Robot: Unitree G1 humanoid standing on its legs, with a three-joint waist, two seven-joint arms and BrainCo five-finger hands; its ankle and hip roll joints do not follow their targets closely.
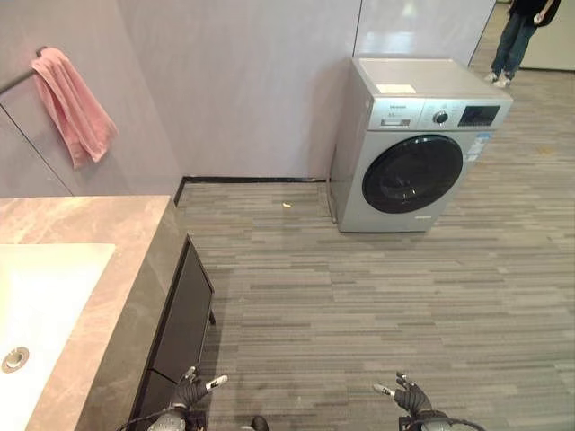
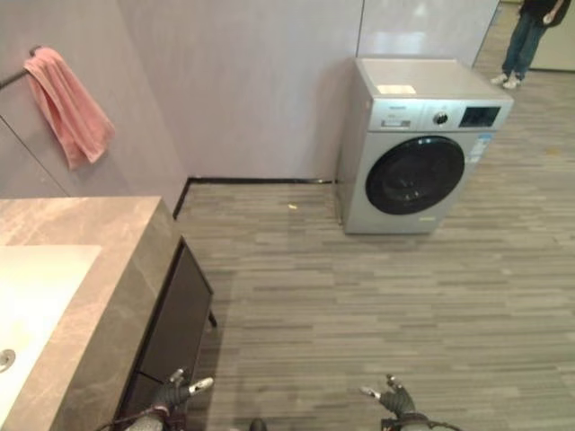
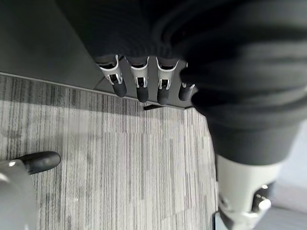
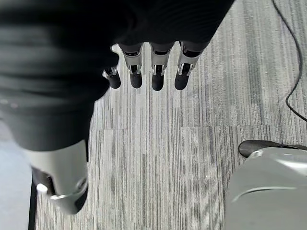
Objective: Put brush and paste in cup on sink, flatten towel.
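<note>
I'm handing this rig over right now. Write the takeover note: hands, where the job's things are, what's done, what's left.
Left hand low over the floor beside the dark vanity cabinet, fingers relaxed, holding nothing.
Right hand low over the wood-look floor, open, empty.
Pink towel hangs bunched on the wall rail above the stone counter with the white sink.
Brush, paste and cup: not seen from here.
Nothing done yet; every step remains.

- Left hand (image 3: pixel 144 57): a dark ribbed cover over its back and wrist, and silver fingers (image 3: pixel 143 84) in a row, each ending in a dark rounded tip.
- Right hand (image 4: pixel 144 28): the same dark ribbed cover, with silver dark-tipped fingers (image 4: pixel 158 72) and a silver thumb (image 4: pixel 64 177).
</note>
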